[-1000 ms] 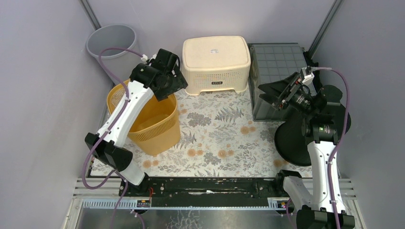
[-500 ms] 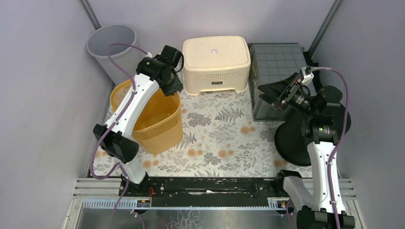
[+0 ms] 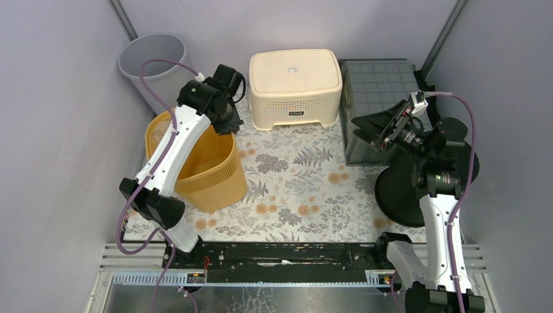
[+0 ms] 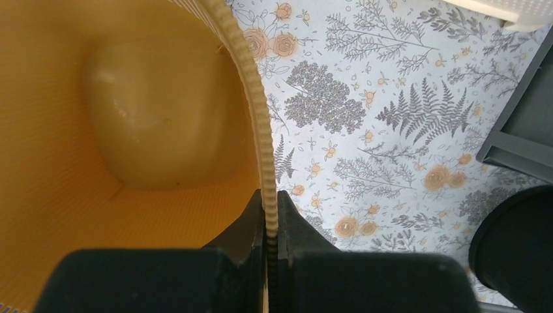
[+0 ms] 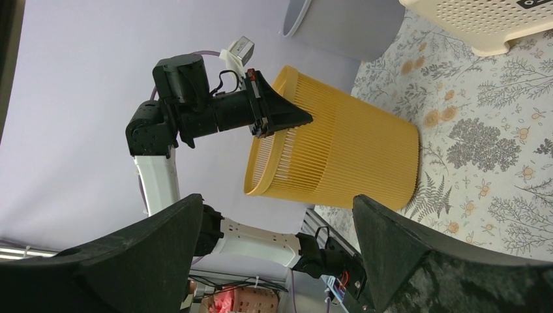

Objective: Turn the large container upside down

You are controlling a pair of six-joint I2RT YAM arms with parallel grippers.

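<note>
While left gripper [image 4: 270,203] is clamped on basket [image 3: 212,173] rim [image 4: 254,124] — basket at left side of mat [image 3: 306,176], mouth up — treat it as light, flexible plastic; you hold thin rim only, so roll gently.

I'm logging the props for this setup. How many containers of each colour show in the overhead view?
Yellow basket: 1
Light grey bin: 1
Cream basket: 1
Dark grey crate: 1
Black tub: 1
Total: 5
</note>
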